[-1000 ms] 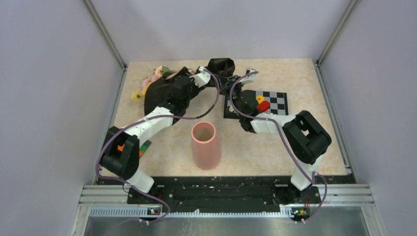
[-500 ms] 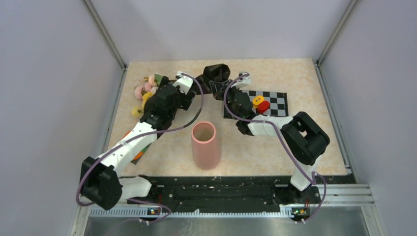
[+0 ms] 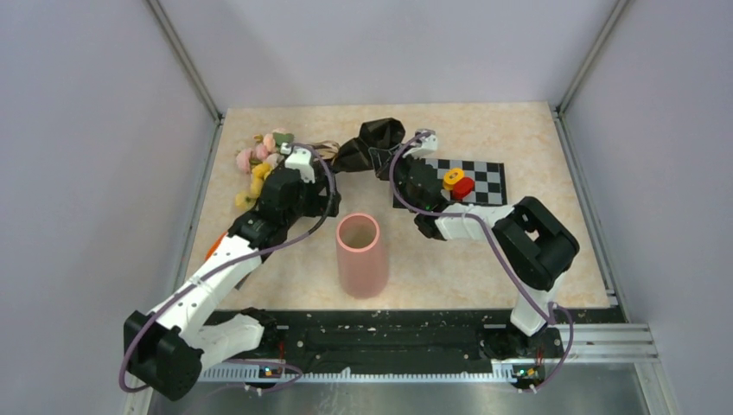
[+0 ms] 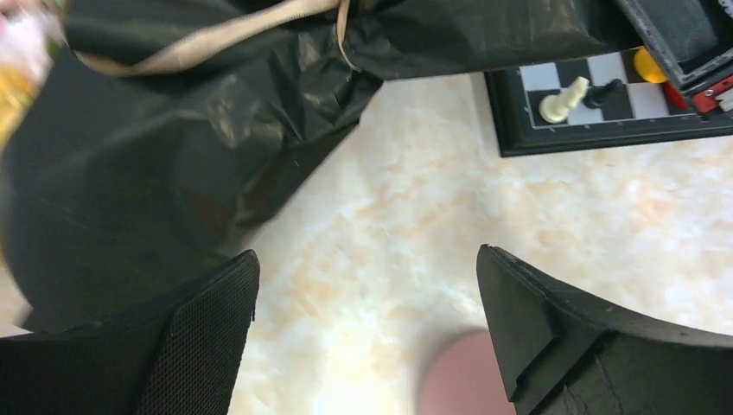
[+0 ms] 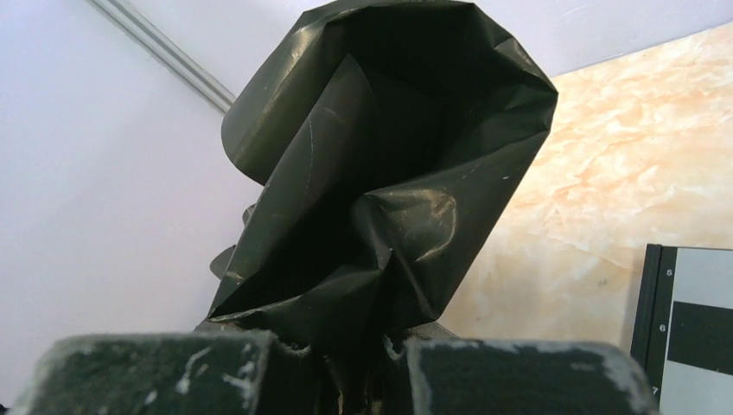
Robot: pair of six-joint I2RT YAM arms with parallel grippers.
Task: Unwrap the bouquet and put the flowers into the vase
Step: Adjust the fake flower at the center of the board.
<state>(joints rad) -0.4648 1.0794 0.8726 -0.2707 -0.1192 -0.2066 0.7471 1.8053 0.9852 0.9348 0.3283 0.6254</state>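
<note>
The bouquet lies at the back of the table, its pink, peach and yellow flowers [image 3: 258, 161] at the left end. The black wrapping paper [image 3: 373, 141] trails to the right, with tan ribbon [image 3: 323, 147] loose across it. My right gripper [image 3: 383, 161] is shut on a bunched end of the wrapping [image 5: 389, 173], which stands up above its fingers [image 5: 519, 376]. My left gripper [image 4: 367, 259] is open and holds nothing. It hovers over bare table between the wrapping [image 4: 173, 173] and the pink vase [image 3: 359, 255], whose blurred rim [image 4: 458, 380] shows at the bottom edge.
A small chessboard [image 3: 484, 180] sits to the right of the wrapping. It carries a yellow block [image 3: 453, 178], a red block [image 3: 464, 187] and two chess pieces [image 4: 564, 99]. Something orange [image 3: 214, 247] shows beside the left forearm. Enclosure walls stand close on both sides.
My left gripper has opened and drawn back from the bouquet toward the near side, baring the flowers. My right gripper kept its hold on the wrapping and shifted slightly left.
</note>
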